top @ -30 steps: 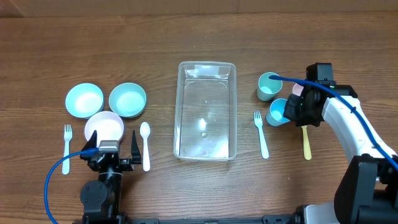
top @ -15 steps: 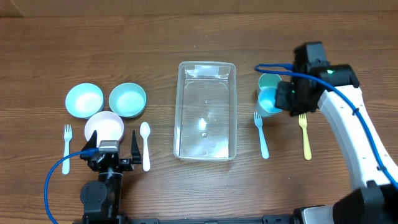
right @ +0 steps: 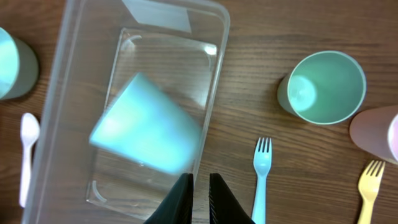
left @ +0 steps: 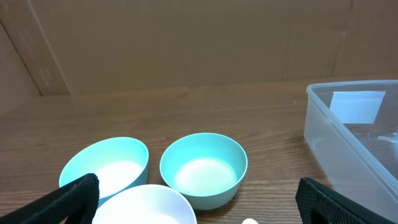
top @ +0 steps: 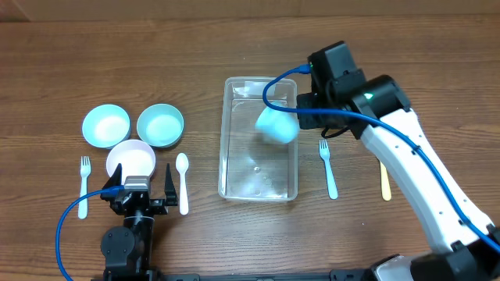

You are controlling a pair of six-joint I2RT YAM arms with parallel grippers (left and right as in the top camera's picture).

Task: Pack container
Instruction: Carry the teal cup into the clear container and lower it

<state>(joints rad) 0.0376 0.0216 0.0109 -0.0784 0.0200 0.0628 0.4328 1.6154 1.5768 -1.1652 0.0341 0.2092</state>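
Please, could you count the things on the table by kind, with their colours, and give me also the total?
container: 1
bowls: 3, two light blue, one white
cups: 3, one blue (blurred, over the container), one green, one pink
forks: 3, one light turquoise, one blue, one yellow
spoon: 1, white
Total: 11
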